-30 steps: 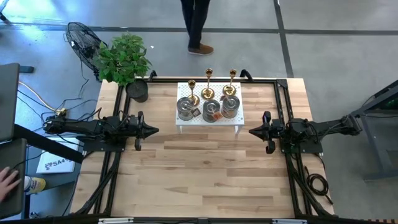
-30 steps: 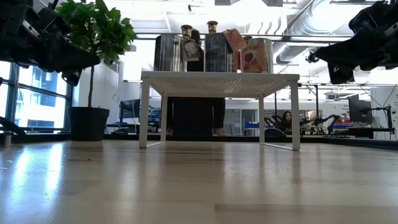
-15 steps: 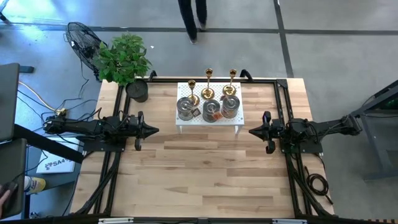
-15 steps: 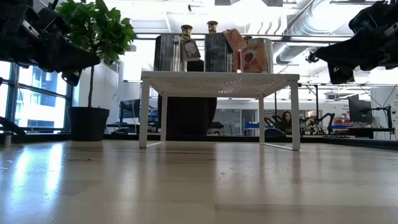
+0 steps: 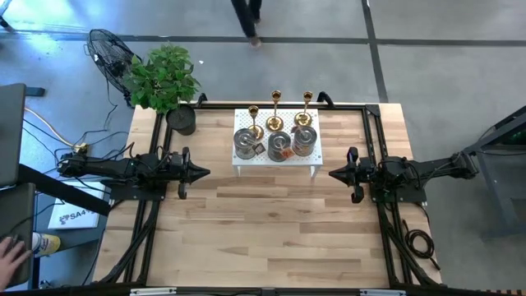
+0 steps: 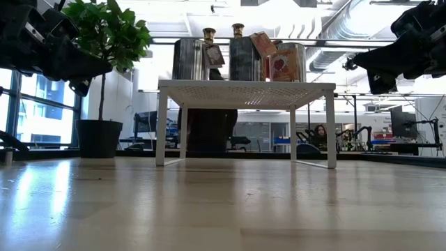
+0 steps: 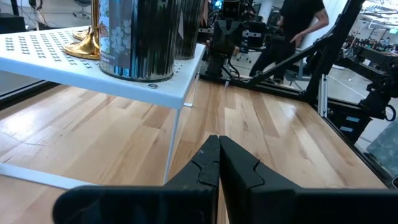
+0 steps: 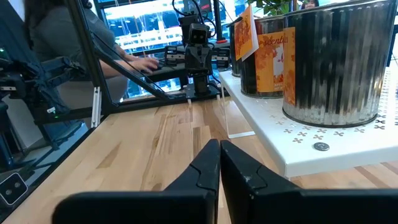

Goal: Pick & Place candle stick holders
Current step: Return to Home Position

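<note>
A small white perforated stand (image 5: 276,165) sits on the table at the far middle. Three gold candle stick holders (image 5: 276,110) stand on their round bases along its back. Three silver-grey cylinders (image 5: 279,145) stand in front of them. My left gripper (image 5: 205,172) is shut at the table's left side, held level and pointing toward the stand. My right gripper (image 5: 332,173) is shut at the right side, facing it. Neither has anything between its fingers. The left wrist view shows a cylinder (image 7: 137,37) and a gold base (image 7: 84,45) beyond my left gripper (image 7: 219,140). In the right wrist view, cylinders (image 8: 333,62) stand beyond my right gripper (image 8: 219,144).
A black plant pot (image 5: 182,121) with a leafy plant stands at the table's far left corner. Black frame rails (image 5: 374,131) run along the table's sides and back. Bare wood (image 5: 271,230) lies between the arms and the near edge. A person (image 5: 246,16) walks beyond the far edge.
Both arms have kept still and shut. The person beyond the far edge has walked farther away from the table.
</note>
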Robot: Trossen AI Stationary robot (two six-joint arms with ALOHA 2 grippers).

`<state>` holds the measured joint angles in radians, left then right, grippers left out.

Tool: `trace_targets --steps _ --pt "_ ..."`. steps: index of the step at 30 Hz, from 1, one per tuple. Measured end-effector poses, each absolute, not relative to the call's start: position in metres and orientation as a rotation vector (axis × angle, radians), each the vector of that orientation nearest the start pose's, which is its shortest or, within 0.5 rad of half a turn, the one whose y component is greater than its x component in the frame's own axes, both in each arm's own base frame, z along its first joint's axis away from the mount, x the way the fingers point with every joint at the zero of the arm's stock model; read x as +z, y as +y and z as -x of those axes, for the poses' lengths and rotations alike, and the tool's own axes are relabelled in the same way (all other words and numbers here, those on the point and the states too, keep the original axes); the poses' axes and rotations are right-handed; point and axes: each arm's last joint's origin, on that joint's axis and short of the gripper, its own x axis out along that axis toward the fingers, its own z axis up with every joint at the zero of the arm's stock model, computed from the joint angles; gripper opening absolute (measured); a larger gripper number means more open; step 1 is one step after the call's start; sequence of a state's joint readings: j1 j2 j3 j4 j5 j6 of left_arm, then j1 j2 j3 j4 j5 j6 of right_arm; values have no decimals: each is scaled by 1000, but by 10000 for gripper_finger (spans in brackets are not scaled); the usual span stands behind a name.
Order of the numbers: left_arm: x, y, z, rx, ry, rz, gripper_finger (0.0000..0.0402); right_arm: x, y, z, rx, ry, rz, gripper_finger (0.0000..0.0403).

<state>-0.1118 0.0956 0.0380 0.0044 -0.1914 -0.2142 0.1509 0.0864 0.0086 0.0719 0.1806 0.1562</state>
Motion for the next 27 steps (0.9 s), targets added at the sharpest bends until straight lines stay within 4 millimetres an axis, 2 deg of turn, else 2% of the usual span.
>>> trace_targets --steps 27 --pt "169 -6 -101 85 44 206 0 166 10 -102 -30 4 -155 7"
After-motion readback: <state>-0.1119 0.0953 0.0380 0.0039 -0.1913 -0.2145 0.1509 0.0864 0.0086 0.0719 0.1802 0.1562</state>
